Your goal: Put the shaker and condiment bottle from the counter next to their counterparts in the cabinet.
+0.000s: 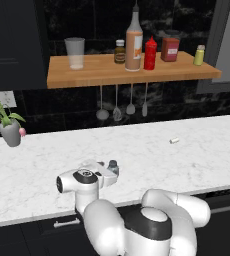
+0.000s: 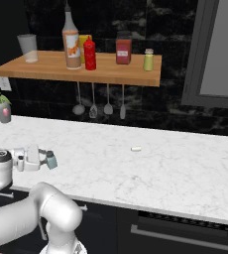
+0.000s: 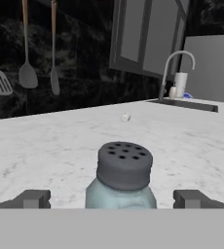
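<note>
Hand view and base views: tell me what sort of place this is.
A kitchen, rendered: a marble counter, utensils hanging under a wooden shelf of condiments, and a sink faucet.

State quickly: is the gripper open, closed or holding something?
Gripper: open, holding nothing; the shaker stands between its fingertips, ungripped.

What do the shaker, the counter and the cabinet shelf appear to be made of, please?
The shaker looks like pale blue-grey translucent glass or plastic, with a matte dark grey perforated cap. The counter appears to be polished white marble, judging by its faint grey veins. The cabinet shelf looks like light-brown wood with a smooth finish; visible grain suggests this, though everything is rendered.
</note>
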{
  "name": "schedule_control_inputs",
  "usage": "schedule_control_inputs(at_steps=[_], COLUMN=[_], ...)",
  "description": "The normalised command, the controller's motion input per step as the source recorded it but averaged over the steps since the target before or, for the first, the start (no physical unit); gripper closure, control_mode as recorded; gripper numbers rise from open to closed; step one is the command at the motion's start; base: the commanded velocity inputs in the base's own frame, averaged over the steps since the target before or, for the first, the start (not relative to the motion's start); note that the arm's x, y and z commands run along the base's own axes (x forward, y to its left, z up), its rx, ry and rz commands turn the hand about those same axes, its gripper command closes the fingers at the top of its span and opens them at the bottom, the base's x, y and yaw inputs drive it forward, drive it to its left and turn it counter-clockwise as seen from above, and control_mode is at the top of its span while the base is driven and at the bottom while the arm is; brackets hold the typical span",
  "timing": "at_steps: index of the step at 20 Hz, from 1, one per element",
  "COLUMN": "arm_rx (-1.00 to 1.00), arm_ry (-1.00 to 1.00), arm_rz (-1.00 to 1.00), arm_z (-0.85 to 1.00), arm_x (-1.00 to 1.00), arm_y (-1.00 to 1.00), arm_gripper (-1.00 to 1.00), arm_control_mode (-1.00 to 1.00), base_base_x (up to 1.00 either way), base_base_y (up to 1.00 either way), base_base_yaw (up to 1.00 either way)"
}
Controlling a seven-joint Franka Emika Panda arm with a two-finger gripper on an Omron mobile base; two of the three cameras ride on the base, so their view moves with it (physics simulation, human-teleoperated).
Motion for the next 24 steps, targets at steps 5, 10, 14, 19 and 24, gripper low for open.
schedule_control_inputs(at_steps=[5,10,14,19,24], arm_rx=[0.0,0.0,0.0,0.01,0.0], arm_ry=[0.0,0.01,0.1,0.09,-0.05], arm_rz=[0.0,0.0,0.0,0.0,0.0], arm_z=[-0.01,-0.18,-0.29,-0.05,0.64], arm_x=[0.05,0.14,0.32,0.27,-0.15], arm_y=[-0.2,-0.15,-0.12,-0.14,-0.07], arm_gripper=[-1.0,-1.0,1.0,1.0,1.0], arm_control_mode=[-1.0,-1.0,-1.0,-1.0,-1.0], base_base_x=[0.0,0.0,0.0,0.0,0.0], base_base_y=[0.0,0.0,0.0,0.0,0.0], base_base_yaw=[0.0,0.0,0.0,0.0,0.0])
